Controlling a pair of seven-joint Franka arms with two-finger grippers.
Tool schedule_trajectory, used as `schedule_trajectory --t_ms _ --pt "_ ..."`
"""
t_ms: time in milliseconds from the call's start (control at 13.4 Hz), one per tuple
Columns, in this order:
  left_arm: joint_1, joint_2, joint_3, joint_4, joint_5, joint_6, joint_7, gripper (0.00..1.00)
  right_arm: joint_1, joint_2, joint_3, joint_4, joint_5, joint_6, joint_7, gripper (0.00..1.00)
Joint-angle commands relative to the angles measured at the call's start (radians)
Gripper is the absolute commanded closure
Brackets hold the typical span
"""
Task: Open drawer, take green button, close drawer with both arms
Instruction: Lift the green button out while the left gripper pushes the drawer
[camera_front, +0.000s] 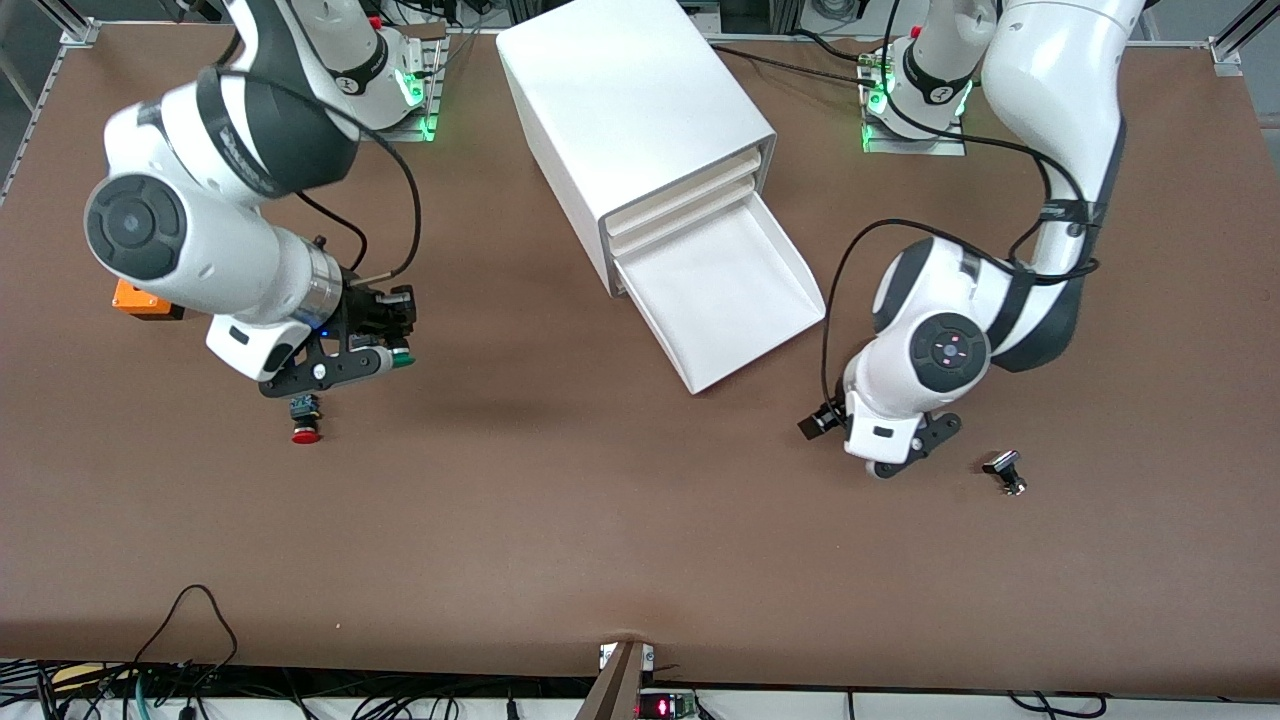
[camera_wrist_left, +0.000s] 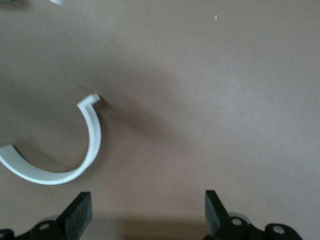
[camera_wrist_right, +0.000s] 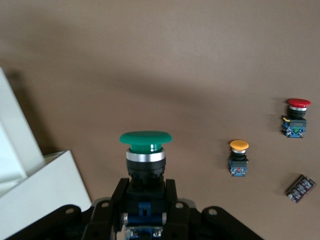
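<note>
The drawer (camera_front: 722, 292), the lowest one of the white cabinet (camera_front: 630, 110), stands pulled out and its tray shows nothing inside; a corner of it appears in the right wrist view (camera_wrist_right: 47, 192). My right gripper (camera_front: 385, 352) (camera_wrist_right: 145, 205) is shut on the black-and-blue body of the green-capped button (camera_front: 402, 358) (camera_wrist_right: 145, 141) and holds it in the air over the table toward the right arm's end. My left gripper (camera_front: 885, 445) (camera_wrist_left: 146, 212) hangs open over bare table beside the drawer's front, toward the left arm's end, with nothing between its fingers.
A red-capped button (camera_front: 305, 426) (camera_wrist_right: 296, 117) lies on the table under the right gripper. An orange-capped button (camera_wrist_right: 239, 157) and a small dark chip (camera_wrist_right: 300, 188) lie close by. An orange box (camera_front: 140, 299) sits under the right arm. A white curved clip (camera_wrist_left: 92, 142) and a small black part (camera_front: 1005, 472) lie near the left gripper.
</note>
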Motion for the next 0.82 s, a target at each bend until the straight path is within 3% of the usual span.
schedule_trajectory --t_ms 0,224,373,597,746 --pt "-0.033 -0.033 -0.001 -0.134 0.025 0.123 -0.085 0.01 -0.017 -0.168 0.001 -0.37 0.01 0.256 -0.033 1.0" --pt "-0.069 -0.032 -0.003 -0.228 0.024 0.222 -0.125 0.01 -0.047 -0.215 0.007 -0.663 0.013 0.56 -0.042 1.0" --pt "-0.069 -0.033 -0.023 -0.289 0.021 0.278 -0.131 0.01 -0.067 -0.192 0.009 -0.834 0.013 0.802 -0.042 1.0" --pt "-0.07 -0.032 -0.044 -0.309 0.021 0.28 -0.136 0.01 -0.067 -0.111 0.009 -0.954 0.015 1.037 -0.039 0.97" --pt "-0.072 -0.032 -0.052 -0.311 0.021 0.277 -0.148 0.01 -0.067 -0.083 0.009 -0.96 0.015 1.062 -0.03 0.72"
